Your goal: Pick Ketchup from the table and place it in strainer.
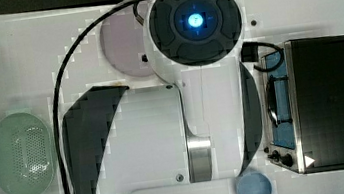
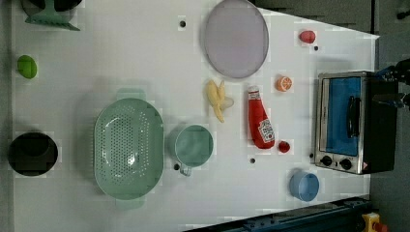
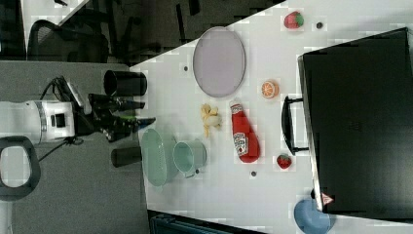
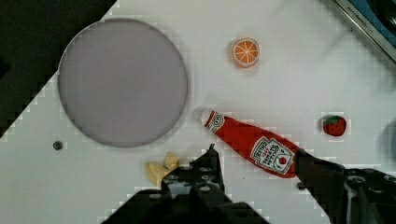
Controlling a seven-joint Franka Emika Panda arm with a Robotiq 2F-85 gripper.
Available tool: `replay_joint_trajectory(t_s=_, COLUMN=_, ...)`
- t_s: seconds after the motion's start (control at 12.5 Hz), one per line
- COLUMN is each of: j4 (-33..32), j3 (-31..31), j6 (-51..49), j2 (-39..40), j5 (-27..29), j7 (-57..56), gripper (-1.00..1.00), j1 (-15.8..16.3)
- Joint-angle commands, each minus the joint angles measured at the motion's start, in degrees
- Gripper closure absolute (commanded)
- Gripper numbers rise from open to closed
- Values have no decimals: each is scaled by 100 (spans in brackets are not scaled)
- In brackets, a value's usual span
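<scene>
The ketchup (image 2: 260,122) is a red squeeze bottle with a white cap and white label, lying flat on the white table between the bananas (image 2: 217,99) and the toaster oven (image 2: 345,121). The strainer (image 2: 128,148), a pale green oval basket with a perforated bottom, stands empty beyond the round green cup (image 2: 193,145); the top view shows the strainer (image 1: 23,154) at its left. My gripper (image 4: 256,154) hangs open well above the table, its dark fingers (image 4: 210,163) spread on either side of the ketchup (image 4: 254,144). In the right view the gripper (image 3: 146,112) is raised with nothing in it.
A grey plate (image 2: 236,37), an orange slice (image 2: 284,83) and a small strawberry (image 2: 284,146) lie near the bottle. A blue cup (image 2: 304,186), a black cup (image 2: 33,153) and a lime (image 2: 27,66) stand further off. The arm (image 1: 192,74) covers the table's middle in the top view.
</scene>
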Motion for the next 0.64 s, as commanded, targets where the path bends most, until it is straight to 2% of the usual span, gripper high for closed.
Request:
replay_joint_trajectory(t_s=0.08, j4=-76, j3=171, j6=-1029, j2=-970, j5=133, j7=-360, gripper=-58, j1=-558)
replay_joint_trajectory(t_s=0.24, j4=-134, j3=183, j6=-1002, j2=-928, j5=133, j7=-435, gripper=-100, j1=-550)
replay_joint_trajectory(t_s=0.64, j4=-634, j3=277, j6=-823, j2=-483, j5=133, j7=-1336, gripper=-100, j1=-535)
